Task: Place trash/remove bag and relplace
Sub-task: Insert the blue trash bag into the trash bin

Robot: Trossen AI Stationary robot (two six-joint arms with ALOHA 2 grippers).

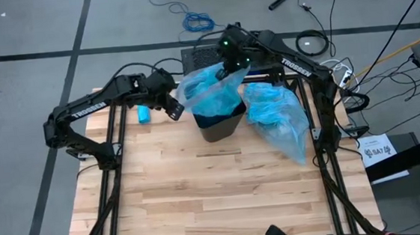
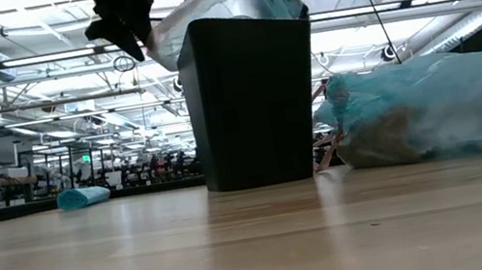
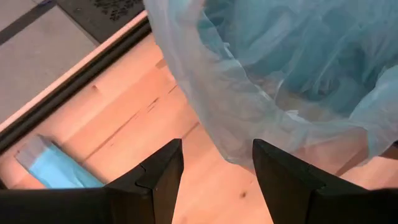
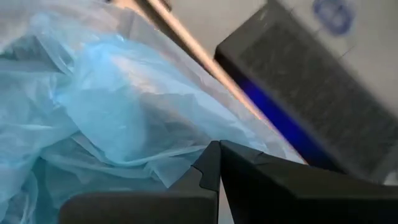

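Where the pale wooden desk (image 1: pixel 223 184) meets grey floor, a black plastic bin (image 2: pixel 253 99) stands.
Only the low view shows shelving behind; left gripper (image 3: pixel 214 177) gapes beside the thin blue bag (image 1: pixel 208 87), right gripper (image 4: pixel 219 163) pinches it.

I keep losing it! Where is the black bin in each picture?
High view: bin at the table's far middle, under the blue bag.
Low view: bin in the centre, bag on top.
Left wrist view: bin hidden; only bag.
Right wrist view: bin hidden; only bag.
Shared landmark: the bag.

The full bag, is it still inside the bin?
No, the full bag lies on the table beside the bin.
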